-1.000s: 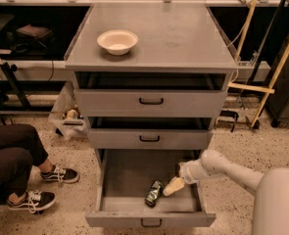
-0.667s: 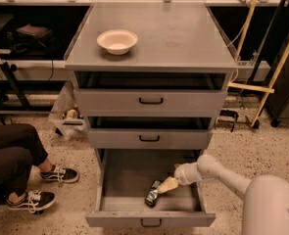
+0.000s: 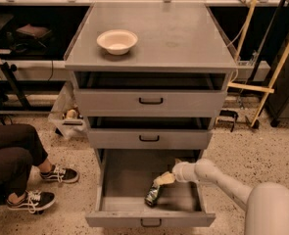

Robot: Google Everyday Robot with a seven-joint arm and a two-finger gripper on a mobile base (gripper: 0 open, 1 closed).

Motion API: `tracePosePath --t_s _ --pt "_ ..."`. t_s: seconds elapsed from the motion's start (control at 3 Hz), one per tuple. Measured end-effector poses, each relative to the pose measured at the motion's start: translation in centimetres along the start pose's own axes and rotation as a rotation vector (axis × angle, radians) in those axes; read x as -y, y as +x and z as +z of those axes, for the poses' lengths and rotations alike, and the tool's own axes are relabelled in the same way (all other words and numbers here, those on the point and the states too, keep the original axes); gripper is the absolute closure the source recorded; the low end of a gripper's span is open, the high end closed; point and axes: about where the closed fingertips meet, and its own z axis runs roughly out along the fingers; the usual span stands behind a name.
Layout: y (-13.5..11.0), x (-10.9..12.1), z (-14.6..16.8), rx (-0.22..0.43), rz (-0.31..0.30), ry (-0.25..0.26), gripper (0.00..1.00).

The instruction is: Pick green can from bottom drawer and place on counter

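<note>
Speckled flooring surrounded a grey three-drawer cabinet, beside which a seated person's shoes (image 3: 46, 185) were visible at the left.

Camera view:
- We found the bottom drawer (image 3: 122, 177) pulled fully out. The green can (image 3: 153, 195) lay tilted on its floor, right of centre and near the front wall.
- The gripper (image 3: 163, 179) sat low inside the drawer, just above and to the right of the can's upper end, at or very near contact. We could not tell how far the pincer was open, nor whether it held anything.
- The counter (image 3: 183, 38) carried only a cream bowl (image 3: 117, 41) at its left, toward the front.

Risks, as we judged them:
- The can lay askew, so an off-centre closure could have rolled or pushed it toward the front wall.
- A dented, smooth body could have slipped during the lift.
- The partly open middle drawer (image 3: 149, 138) overhung the exit path, so a steep lift could have struck it.

Change from one second earlier: the gripper had moved left, toward the can, while the can had kept its position.
</note>
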Motion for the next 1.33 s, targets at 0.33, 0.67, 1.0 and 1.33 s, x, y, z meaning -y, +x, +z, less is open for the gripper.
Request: tracePosePath --t_s 0.33,0.67,1.0,1.33 --pt "2.0 -1.8 1.7 -0.003 -0.008 -0.020 0.00" --pt "4.4 -5.2 5.1 0.073 -0.041 -0.043 0.00" --pt "4.4 -5.4 5.2 0.075 -0.043 -0.046 0.00" --pt "5.4 -6.5 6.1 0.046 -0.053 -0.075 0.00"
